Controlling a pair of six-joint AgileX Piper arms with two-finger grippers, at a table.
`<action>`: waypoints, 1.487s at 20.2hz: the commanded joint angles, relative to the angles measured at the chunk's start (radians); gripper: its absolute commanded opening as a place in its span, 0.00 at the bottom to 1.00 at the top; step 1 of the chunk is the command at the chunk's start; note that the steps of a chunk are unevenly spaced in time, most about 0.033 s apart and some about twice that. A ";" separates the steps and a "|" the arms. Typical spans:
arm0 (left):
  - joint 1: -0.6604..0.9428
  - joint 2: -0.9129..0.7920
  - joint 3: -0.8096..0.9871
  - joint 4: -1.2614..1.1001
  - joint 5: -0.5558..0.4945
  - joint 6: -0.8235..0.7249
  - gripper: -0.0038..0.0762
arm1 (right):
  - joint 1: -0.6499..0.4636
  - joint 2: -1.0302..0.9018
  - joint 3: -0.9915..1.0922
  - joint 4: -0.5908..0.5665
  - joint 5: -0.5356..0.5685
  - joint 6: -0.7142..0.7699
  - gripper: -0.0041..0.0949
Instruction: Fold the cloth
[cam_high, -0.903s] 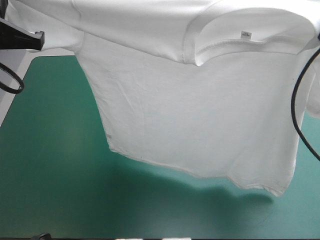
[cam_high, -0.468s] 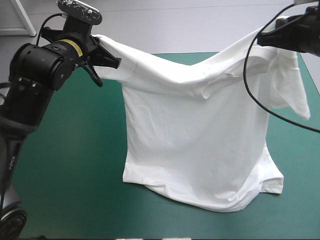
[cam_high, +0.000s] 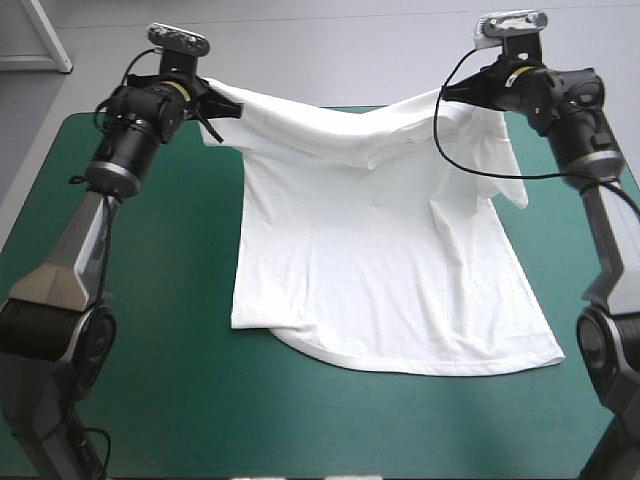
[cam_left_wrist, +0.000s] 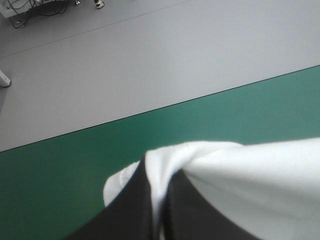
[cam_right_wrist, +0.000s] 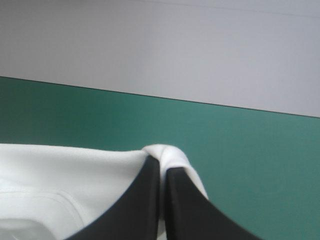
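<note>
At the desk's far left, the left tool (cam_high: 222, 110) is raised and clamped on one shoulder of the white T-shirt (cam_high: 380, 260), cloth pinched between its black fingers (cam_left_wrist: 131, 207). The collar edge sags between both tools, and the hem lies spread on the teal-green desk (cam_high: 140, 300) nearer in. At far right, the right tool (cam_high: 452, 93) is clamped on the other shoulder, with a sleeve hanging beside it.

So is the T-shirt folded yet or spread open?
Spread, not folded: most of the T-shirt lies open on the table, its shoulders held up by the left pincer and right pincer.
</note>
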 joint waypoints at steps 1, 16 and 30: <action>0.000 0.036 -0.026 -0.001 -0.210 -0.008 0.04 | -0.002 0.060 -0.023 0.007 -0.177 -0.001 0.02; 0.000 0.120 -0.116 -0.004 -0.131 -0.015 0.75 | -0.055 0.038 -0.023 0.120 -0.075 0.031 0.92; 0.000 -0.407 0.431 -0.274 0.637 0.077 0.69 | -0.063 -0.520 0.584 0.017 0.446 0.053 0.74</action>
